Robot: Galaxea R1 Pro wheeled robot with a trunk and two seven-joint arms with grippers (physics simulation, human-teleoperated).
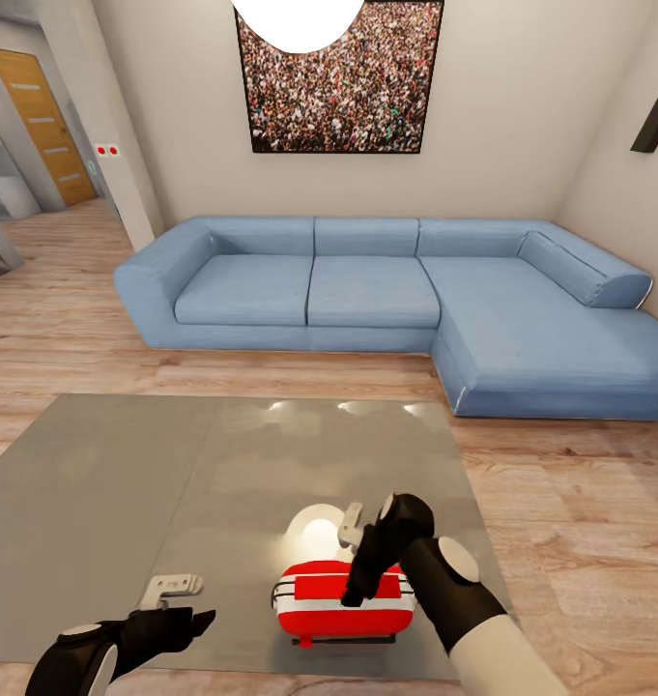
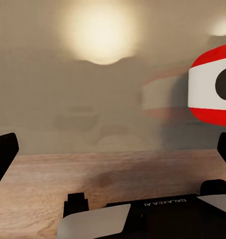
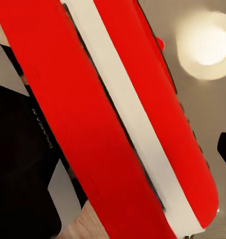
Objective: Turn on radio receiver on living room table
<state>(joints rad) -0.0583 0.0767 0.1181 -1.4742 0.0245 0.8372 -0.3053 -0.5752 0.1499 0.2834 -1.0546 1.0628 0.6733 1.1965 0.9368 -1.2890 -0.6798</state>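
The red radio receiver with its white trim band stands near the front edge of the glossy grey table. My right gripper points down onto the radio's top, fingertips touching or just above it. In the right wrist view the radio is very close, and one finger shows far out at the side, so the jaws are open. My left gripper hovers low over the table's front, left of the radio, open and empty. The left wrist view shows the radio's end off to one side.
A blue L-shaped sofa stands beyond the table under a crowd photo picture. Light wood floor surrounds the table. A corridor with a wooden door opens at the far left. The pendant lamp glares off the tabletop.
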